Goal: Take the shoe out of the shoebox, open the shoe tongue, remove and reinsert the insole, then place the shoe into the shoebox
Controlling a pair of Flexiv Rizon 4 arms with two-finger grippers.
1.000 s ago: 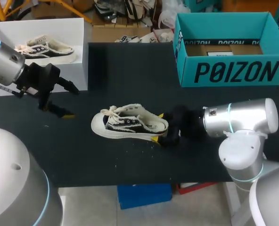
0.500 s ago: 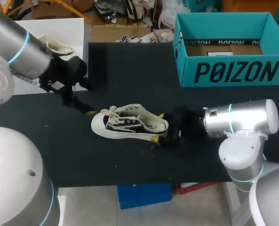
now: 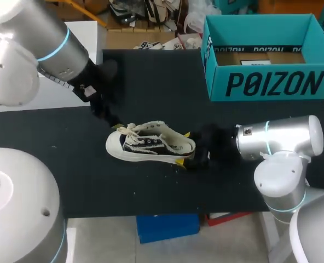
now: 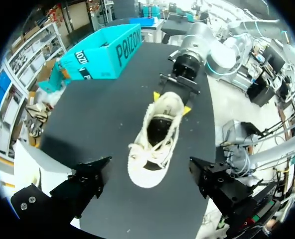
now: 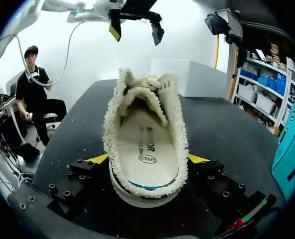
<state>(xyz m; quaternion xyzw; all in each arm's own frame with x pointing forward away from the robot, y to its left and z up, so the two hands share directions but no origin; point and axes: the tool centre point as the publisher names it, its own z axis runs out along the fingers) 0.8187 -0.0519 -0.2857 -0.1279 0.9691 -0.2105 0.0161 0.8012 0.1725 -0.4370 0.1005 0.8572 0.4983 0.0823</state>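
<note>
A cream low shoe [image 3: 151, 143] with a dark side panel and laces lies on its sole mid-table, toe to the left. My right gripper [image 3: 183, 148] is shut on its heel, one yellow tip at each side. In the right wrist view the fleecy collar and insole of the shoe [image 5: 145, 144] fill the space between the right gripper's [image 5: 147, 159] fingers. My left gripper [image 3: 111, 121] hangs open just over the toe, and the shoe [image 4: 157, 139] lies under it, untouched. The teal shoebox [image 3: 266, 82] stands open at the back right.
A white box [image 3: 91, 66] stands at the table's left edge, partly behind my left arm. Bare black tabletop [image 3: 151, 76] lies between the shoe and the shoebox [image 4: 102, 55], and more along the front edge.
My left arm has swung in from the table's left side to the shoe's toe. The shoe and my right arm have stayed put.
</note>
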